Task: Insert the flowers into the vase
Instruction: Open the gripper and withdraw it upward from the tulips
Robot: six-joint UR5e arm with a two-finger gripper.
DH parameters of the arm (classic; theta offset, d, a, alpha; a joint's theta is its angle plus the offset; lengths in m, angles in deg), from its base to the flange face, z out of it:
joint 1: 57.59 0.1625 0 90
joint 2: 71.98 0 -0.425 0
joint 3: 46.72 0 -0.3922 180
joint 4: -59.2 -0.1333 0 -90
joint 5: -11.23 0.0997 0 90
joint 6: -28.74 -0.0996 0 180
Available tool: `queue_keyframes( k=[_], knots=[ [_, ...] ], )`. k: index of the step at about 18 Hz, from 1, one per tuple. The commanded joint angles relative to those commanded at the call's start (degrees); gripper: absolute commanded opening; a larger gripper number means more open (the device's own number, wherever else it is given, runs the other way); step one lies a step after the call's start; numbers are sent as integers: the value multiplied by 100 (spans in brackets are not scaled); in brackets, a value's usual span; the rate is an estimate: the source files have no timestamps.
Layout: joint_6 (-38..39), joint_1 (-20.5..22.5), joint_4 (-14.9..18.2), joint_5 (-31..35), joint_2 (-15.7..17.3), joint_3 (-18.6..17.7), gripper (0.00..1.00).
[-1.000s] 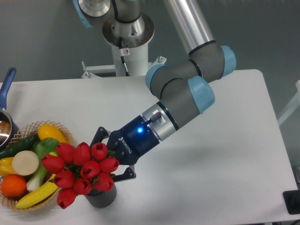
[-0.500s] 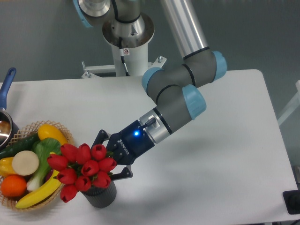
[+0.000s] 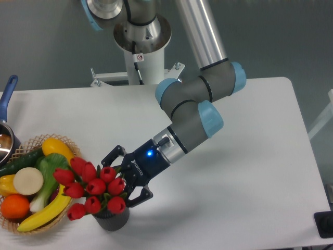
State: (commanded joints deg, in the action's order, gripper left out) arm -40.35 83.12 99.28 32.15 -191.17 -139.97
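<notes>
The flowers (image 3: 94, 186), a tight bunch of red tulip heads on green stems, tilt over the vase (image 3: 112, 220) and spread past its rim. The vase is a short dark ribbed cylinder near the table's front edge; its opening is hidden under the heads, so how deep the stems sit cannot be told. My gripper (image 3: 119, 178) reaches in from the right, just above and behind the vase, opening around the flowers' stems. One black finger (image 3: 139, 197) shows beside the lowest heads.
A woven basket (image 3: 23, 141) of vegetables and fruit stands right beside the vase on the left, almost touching the tulip heads. A pot with a blue handle (image 3: 7, 95) sits at the far left edge. The arm's base (image 3: 141, 39) stands at the back.
The gripper and the bunch have come down and slightly forward, so the heads sit lower over the vase. The arm's elbow has swung left.
</notes>
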Motion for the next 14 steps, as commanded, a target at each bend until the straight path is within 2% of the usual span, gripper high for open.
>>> queue_keyframes(
  k=[3,5,9,12,14],
  knots=[
    [18,35,9,394,105,-201,94],
    [18,105,9,737,351,-429,99],
    [35,272,18,1011,817,-913,100],
    [158,404,70,1116,1089,-1010,100],
    [377,474,79,1440,1335,-1089,100]
  ],
)
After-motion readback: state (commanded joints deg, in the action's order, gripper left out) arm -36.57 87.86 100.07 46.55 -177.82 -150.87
